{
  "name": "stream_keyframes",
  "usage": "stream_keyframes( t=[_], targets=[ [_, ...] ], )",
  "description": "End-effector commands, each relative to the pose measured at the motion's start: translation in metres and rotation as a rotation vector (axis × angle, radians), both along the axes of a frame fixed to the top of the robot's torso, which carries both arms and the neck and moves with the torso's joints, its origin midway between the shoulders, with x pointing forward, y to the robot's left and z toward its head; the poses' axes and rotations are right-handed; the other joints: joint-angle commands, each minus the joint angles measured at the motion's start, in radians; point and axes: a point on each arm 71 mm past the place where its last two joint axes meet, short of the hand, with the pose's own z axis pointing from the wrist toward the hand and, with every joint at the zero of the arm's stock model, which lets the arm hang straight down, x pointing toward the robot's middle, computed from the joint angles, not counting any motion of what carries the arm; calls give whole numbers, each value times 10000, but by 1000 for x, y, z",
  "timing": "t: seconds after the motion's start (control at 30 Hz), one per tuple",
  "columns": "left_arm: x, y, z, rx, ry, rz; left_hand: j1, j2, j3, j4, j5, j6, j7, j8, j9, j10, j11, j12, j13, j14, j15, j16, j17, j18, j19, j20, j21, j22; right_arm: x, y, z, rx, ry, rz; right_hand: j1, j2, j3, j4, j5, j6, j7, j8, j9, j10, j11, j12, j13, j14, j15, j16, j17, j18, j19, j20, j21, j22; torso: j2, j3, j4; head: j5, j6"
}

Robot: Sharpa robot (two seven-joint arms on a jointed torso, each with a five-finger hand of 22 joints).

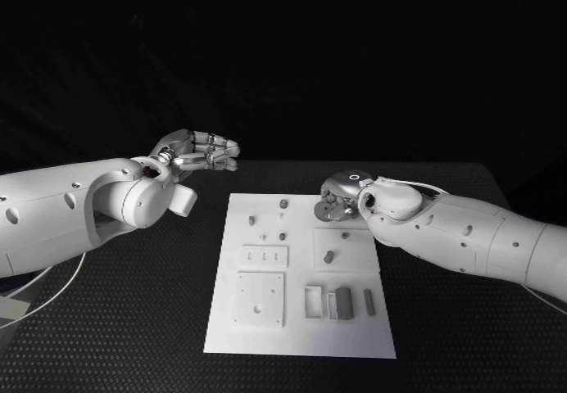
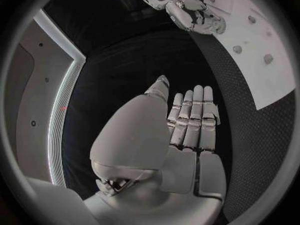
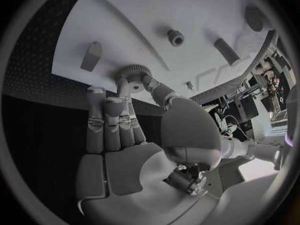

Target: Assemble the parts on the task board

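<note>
The white task board (image 1: 301, 327) lies in the middle of the black table. Small grey parts stand on it: pegs (image 1: 283, 217) near its far end, a peg (image 1: 329, 256) in the middle, grey blocks (image 1: 344, 301) near the front. My right hand (image 1: 337, 201) hovers over the board's far right corner. In the right wrist view it pinches a round toothed gear (image 3: 132, 74) between thumb and finger, just above the board (image 3: 187, 15). My left hand (image 1: 198, 151) is raised behind the board's left side and holds nothing; its fingers (image 2: 194, 117) lie straight.
A slotted plate (image 1: 264, 257) and a square plate (image 1: 260, 299) lie on the board's left half, and an open frame (image 1: 315, 301) lies beside the blocks. Bare black table (image 1: 142, 327) surrounds the board. A white cable (image 1: 53, 295) runs at the left edge.
</note>
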Motion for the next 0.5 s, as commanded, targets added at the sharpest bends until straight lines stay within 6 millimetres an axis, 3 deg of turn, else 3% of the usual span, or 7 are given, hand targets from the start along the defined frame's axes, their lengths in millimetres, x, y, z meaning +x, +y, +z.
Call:
stream_keyframes(
  t=[0.03,0.5],
  targets=[
    [-1,-2,2,-26,-99,-154,-47,5,42,-21,-43,-44,252,-47,-14,14,61,-33,-16,-41,-5,-35,10,-82,-76,7,-65,-14,-5,1,-11,-376,164,118,3,106,11,-52,37,331,239,54,48,96,-2,-62,14,14,-84,56,20,837,53,-3,52,216,-1,-1,4,-19,19],
    [-1,0,2,-23,-106,-102,-47,2,41,-22,-43,-42,250,-47,-15,16,61,-37,-17,-38,-6,-41,14,-81,-74,8,-67,-15,-9,0,-1,-297,-508,243,33,108,47,-166,37,434,202,67,48,211,-37,-138,26,68,-119,92,42,837,109,-25,115,213,-5,1,-6,7,46]
  ],
)
